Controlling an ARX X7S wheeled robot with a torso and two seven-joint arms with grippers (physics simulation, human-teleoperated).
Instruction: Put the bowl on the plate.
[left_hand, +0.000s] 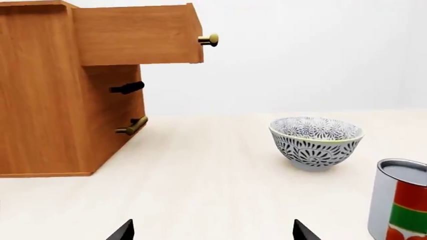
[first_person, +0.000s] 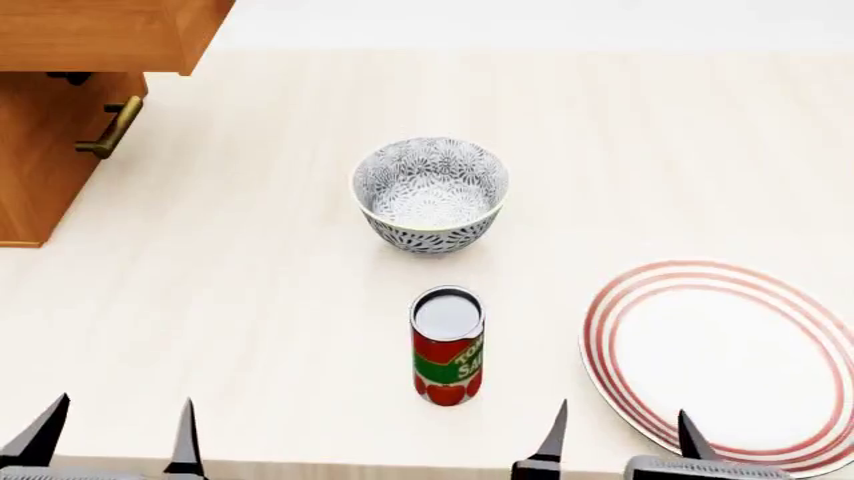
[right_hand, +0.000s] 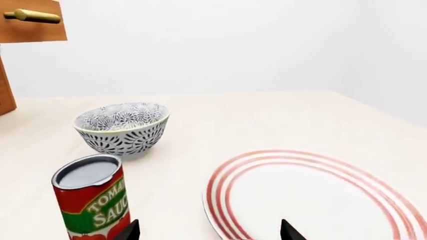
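Note:
The bowl (first_person: 430, 194) (left_hand: 315, 142) (right_hand: 123, 128), white with a fine grey floral pattern, stands upright on the pale table, mid-view from the head. The plate (first_person: 727, 360) (right_hand: 313, 192), flat and white with red rings, lies to the bowl's right, nearer the front edge. My left gripper (first_person: 118, 437) (left_hand: 212, 231) is open at the front left, far from the bowl, nothing between its fingers. My right gripper (first_person: 621, 437) (right_hand: 208, 231) is open at the front, over the plate's near left rim, holding nothing.
A red tomato sauce can (first_person: 447, 345) (right_hand: 90, 197) (left_hand: 400, 200) stands upright between the bowl and the front edge, left of the plate. A wooden cabinet (first_person: 60, 120) (left_hand: 67, 90) with an open drawer and brass handles sits at the far left.

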